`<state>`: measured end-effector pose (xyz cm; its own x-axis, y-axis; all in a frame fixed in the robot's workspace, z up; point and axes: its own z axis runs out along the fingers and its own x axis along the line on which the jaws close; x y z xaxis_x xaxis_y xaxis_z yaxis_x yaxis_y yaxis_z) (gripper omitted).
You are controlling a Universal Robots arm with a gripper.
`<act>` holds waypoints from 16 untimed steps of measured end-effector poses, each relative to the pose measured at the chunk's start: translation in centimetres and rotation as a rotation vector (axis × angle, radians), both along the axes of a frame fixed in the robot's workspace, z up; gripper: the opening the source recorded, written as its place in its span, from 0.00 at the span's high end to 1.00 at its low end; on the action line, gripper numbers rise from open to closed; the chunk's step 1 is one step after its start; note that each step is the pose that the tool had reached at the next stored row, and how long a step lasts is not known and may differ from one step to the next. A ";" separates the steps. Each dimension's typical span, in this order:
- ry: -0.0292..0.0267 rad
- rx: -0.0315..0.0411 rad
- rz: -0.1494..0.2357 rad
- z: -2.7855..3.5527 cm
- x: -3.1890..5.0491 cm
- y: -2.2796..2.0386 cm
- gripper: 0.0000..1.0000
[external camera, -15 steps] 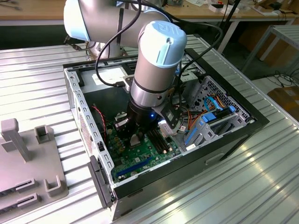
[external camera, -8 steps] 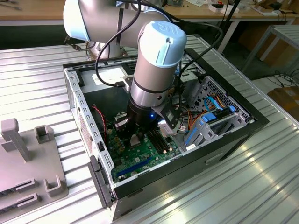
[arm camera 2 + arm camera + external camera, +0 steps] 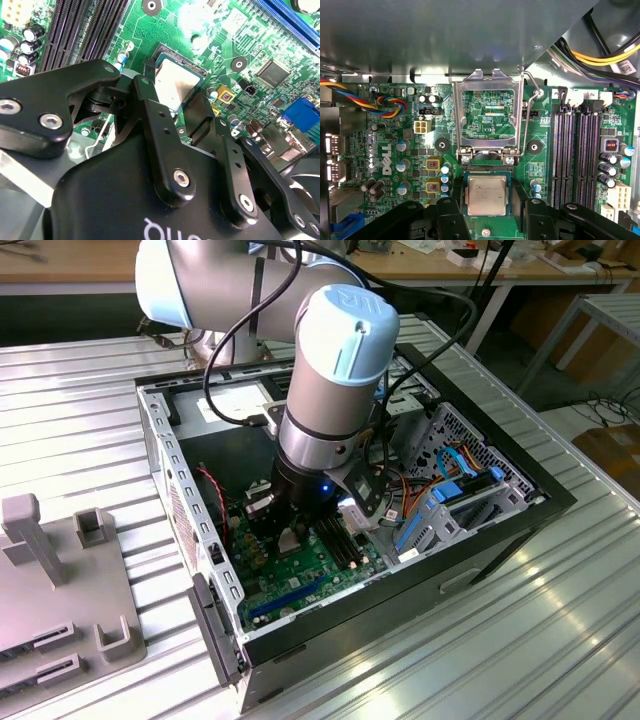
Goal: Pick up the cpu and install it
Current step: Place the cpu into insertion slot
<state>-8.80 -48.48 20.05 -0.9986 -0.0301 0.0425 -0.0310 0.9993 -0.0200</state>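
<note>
The cpu (image 3: pixel 486 195) is a small square chip with a silver-grey top, lying flat in the black-framed socket (image 3: pixel 512 181) on the green motherboard (image 3: pixel 540 130). My gripper (image 3: pixel 487 202) hangs right over it, its black fingers (image 3: pixel 451 212) straddling the chip on two opposite sides. The fingers are closed against the chip's sides. In the second wrist view the cpu (image 3: pixel 175 82) lies between the fingers (image 3: pixel 150 100) of my gripper (image 3: pixel 175 97). In the exterior view my gripper (image 3: pixel 290 530) is low inside the computer case (image 3: pixel 480 540).
The socket's metal load plate (image 3: pixel 487 82) stands flipped up behind the socket, with its wire lever (image 3: pixel 527 120) raised beside it. Long black memory slots (image 3: pixel 570 155) run beside the socket. Cable bundles (image 3: pixel 390 105) and a drive cage (image 3: pixel 450 490) crowd the case. A grey fixture (image 3: pixel 60 580) sits outside it.
</note>
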 end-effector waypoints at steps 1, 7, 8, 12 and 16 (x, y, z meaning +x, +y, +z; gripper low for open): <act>0.0000 0.0000 0.000 0.00 0.01 0.00 0.53; 0.0000 0.0003 -0.001 -0.11 0.06 -0.01 0.53; 0.0000 0.0005 -0.001 -0.13 0.06 -0.01 0.53; 0.0000 0.0041 -0.001 -0.19 0.06 -0.01 0.53; 0.0001 0.0052 -0.001 -0.25 0.06 -0.01 0.53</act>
